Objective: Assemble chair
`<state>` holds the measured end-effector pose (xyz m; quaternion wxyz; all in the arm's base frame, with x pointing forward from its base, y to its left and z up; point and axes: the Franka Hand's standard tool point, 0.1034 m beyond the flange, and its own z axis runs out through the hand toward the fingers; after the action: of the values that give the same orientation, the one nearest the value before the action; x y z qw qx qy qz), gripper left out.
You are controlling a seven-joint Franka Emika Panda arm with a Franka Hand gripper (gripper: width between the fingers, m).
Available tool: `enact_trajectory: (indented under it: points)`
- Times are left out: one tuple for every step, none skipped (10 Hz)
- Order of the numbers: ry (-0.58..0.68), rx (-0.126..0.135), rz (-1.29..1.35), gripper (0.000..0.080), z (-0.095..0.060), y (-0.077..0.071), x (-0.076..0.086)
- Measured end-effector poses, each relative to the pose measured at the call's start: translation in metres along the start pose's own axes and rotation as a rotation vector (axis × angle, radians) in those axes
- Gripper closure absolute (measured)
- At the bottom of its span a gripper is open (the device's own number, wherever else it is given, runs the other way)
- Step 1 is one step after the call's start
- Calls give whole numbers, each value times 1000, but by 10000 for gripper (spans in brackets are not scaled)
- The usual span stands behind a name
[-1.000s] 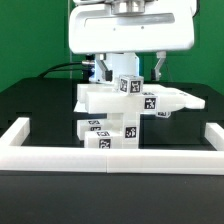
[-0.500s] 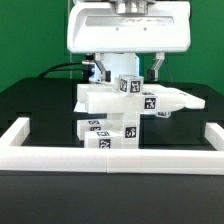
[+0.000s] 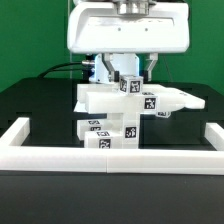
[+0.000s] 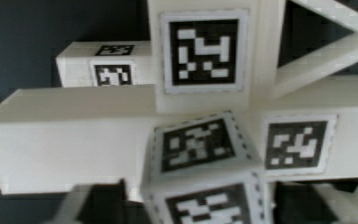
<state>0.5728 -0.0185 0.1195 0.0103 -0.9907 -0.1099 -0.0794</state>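
The chair (image 3: 125,108) is matte white with square black-and-white tags (image 4: 202,48), sitting on a black table (image 3: 40,110) inside a white rail (image 3: 110,158) against a green backdrop (image 3: 30,40).

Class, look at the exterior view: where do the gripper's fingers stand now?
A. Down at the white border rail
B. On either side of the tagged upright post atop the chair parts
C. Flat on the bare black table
B: the gripper flanks the tagged post atop the chair parts, well above the border rail.

matte white plastic chair (image 3: 125,110), printed black-and-white tags, smooth black table (image 3: 30,95), white rail (image 3: 110,158)
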Motion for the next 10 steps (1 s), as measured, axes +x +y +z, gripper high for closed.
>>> enact_trajectory:
  points:
    - [0,0,0,515,0,0,0]
    - [0,0,4,515,0,0,0]
    - [1,2,86,515,0,0,0]
    - [1,3,174,515,0,0,0]
    - [1,3,236,515,0,0,0]
    - [2,3,308,515,0,0,0]
    - [2,3,402,515,0,0,0]
    - [2,3,467,515,0,0,0]
    - [2,4,541,515,0,0,0]
    - [3,4,621,515,0,1,0]
